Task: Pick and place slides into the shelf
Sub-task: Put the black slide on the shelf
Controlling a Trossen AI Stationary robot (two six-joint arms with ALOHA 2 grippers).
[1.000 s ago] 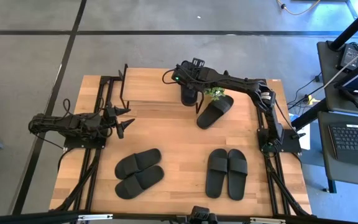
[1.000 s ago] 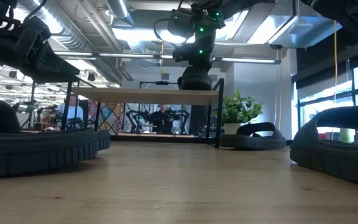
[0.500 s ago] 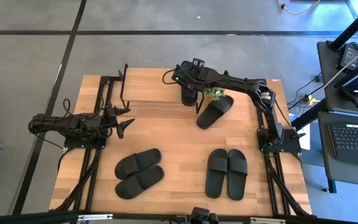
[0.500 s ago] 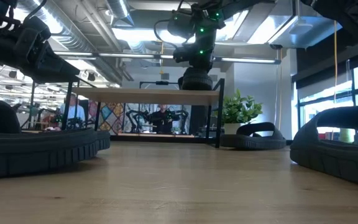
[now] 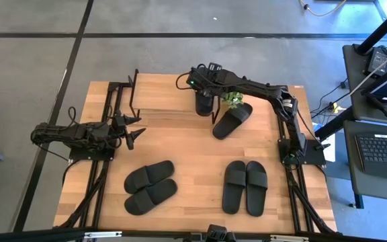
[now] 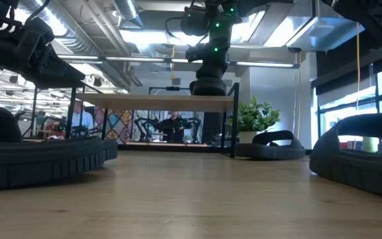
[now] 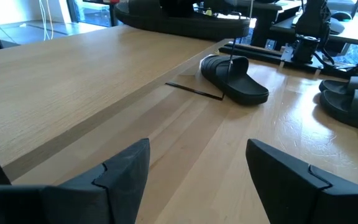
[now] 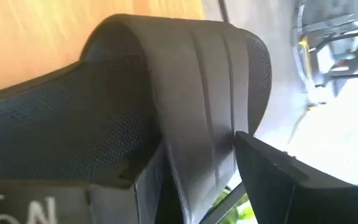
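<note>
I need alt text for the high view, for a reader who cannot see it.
Overhead view: the right gripper is letting go of a black slide on the shelf. Five more slides lie on the table; the left gripper waits open at the left.

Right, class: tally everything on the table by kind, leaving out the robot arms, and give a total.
Slides: 6
Shelf: 1
Potted plant: 1
Total: 8
</note>
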